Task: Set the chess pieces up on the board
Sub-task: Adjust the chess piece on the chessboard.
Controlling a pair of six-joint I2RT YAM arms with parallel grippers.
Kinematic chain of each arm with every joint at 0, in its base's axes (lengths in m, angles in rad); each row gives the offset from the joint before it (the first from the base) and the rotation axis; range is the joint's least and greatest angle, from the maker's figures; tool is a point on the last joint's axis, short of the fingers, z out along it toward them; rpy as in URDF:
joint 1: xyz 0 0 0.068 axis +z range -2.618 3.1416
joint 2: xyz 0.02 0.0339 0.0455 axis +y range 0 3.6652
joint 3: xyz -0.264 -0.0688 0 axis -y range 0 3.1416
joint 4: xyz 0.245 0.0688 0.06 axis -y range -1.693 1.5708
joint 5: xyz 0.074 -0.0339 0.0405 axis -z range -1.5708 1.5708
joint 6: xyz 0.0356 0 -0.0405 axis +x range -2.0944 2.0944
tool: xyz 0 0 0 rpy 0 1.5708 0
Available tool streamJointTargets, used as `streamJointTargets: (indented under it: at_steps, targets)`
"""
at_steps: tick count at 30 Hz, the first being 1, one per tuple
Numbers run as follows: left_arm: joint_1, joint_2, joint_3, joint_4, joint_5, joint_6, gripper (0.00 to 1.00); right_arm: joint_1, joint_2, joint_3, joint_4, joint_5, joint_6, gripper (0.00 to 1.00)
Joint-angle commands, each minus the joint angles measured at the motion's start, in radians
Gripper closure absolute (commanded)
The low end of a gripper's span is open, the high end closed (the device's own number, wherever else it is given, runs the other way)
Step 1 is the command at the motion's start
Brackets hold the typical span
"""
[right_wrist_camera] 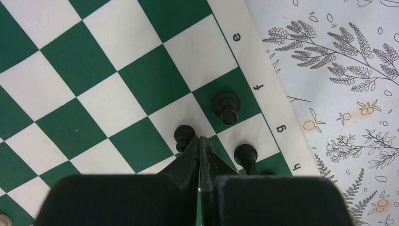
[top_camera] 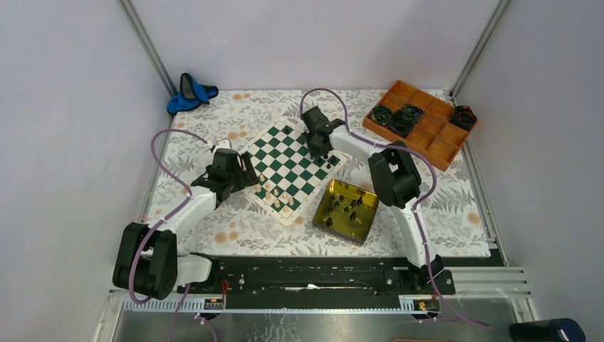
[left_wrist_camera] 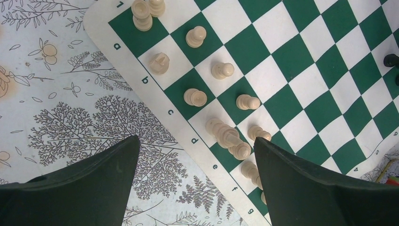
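Start at the near edge: your left arm folds up from its base and reaches forward and right, its wrist pointing down over the near-left side of the board (top_camera: 293, 140). The left gripper (left_wrist_camera: 195, 141) hangs there with its jaws spread wide and nothing between them, straddling the cream border by the letters d and e. The cream chess pieces (left_wrist_camera: 222, 70) are bunched on the squares just ahead of those fingers, packed close, so there's little room there, while the floral tablecloth (left_wrist_camera: 70, 122) to their left is open. Just right of the board's near corner, the yellow tin tray (top_camera: 365, 222) holds several black pieces. Your right arm rises from its base, elbows over beside that tray, and stretches to the board's far-right side. The right gripper (right_wrist_camera: 200, 139) has its fingers pressed together, gripping nothing, tips just beside a black pawn (right_wrist_camera: 184, 134), with two more black pieces close by near the f-to-h edge. The middle squares lie open. Far right sits the orange compartment tray (top_camera: 427, 135).
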Motion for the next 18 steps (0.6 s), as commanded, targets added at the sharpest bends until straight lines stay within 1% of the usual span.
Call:
streamJointTargets:
  at_steps: [1,18]
  targets:
    - [-0.006,0.005,0.024,0.054,0.007,0.01,0.01,0.002,0.006,0.026,-0.008,-0.022,0.016,0.98]
    - [-0.007,0.005,0.025,0.054,0.008,0.015,0.01,0.002,0.01,0.048,-0.017,-0.025,0.018,0.98]
